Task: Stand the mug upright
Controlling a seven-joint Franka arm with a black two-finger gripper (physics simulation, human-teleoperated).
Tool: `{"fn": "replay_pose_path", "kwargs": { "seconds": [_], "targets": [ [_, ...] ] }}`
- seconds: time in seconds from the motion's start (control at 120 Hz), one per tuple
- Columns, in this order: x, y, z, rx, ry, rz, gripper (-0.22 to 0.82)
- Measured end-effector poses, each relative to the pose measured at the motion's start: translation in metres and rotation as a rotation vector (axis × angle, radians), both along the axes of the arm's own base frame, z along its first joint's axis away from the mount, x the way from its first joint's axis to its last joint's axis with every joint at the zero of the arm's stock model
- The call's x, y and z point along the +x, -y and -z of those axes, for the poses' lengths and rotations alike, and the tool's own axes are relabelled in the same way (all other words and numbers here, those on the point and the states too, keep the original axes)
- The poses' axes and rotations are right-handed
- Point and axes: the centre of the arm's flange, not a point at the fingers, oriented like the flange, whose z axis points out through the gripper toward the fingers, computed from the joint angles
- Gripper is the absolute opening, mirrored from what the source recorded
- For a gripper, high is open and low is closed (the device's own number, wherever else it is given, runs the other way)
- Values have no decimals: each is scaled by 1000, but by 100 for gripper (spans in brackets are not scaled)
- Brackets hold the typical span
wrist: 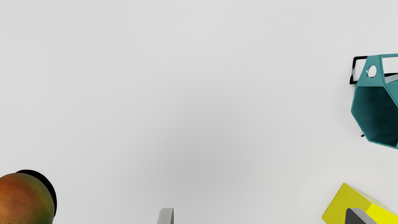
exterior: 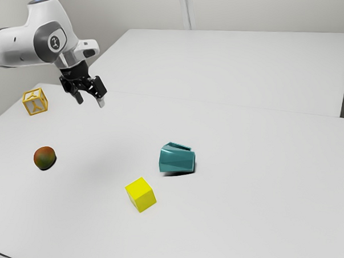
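Note:
The teal faceted mug (exterior: 177,160) lies on its side on the white table, right of centre in the exterior view. In the wrist view the mug (wrist: 374,109) has its dark open mouth facing the camera and its handle, with a round hole, along one side. My gripper (exterior: 90,101) hangs above the table at the exterior view's upper left, well apart from the mug. Its fingers stand wide apart with nothing held, and in the wrist view the gripper (wrist: 259,216) is open, one fingertip overlapping the yellow cube in the picture.
A yellow cube (exterior: 140,194) rests near the mug, toward the exterior view's bottom. A red-green mango-like fruit (exterior: 44,158) lies at the exterior view's left, with a yellow-framed cube (exterior: 35,101) farther back. The white table (exterior: 230,223) spreads beneath them.

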Motion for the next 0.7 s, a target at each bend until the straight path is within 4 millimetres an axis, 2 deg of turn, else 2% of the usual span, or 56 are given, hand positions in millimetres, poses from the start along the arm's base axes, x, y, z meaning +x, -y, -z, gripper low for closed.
{"fn": "replay_pose_path", "kwargs": {
  "seconds": [0.217,0.4,0.467,0.583,0.7],
  "targets": [
    [-19,3,11,-36,-5,-13,60],
    [-25,6,18,-105,13,-68,60],
    [-27,9,30,-132,0,-91,60],
    [-36,18,62,-235,-21,-152,60],
    [-44,25,80,-312,-26,-199,60]
  ]
}}
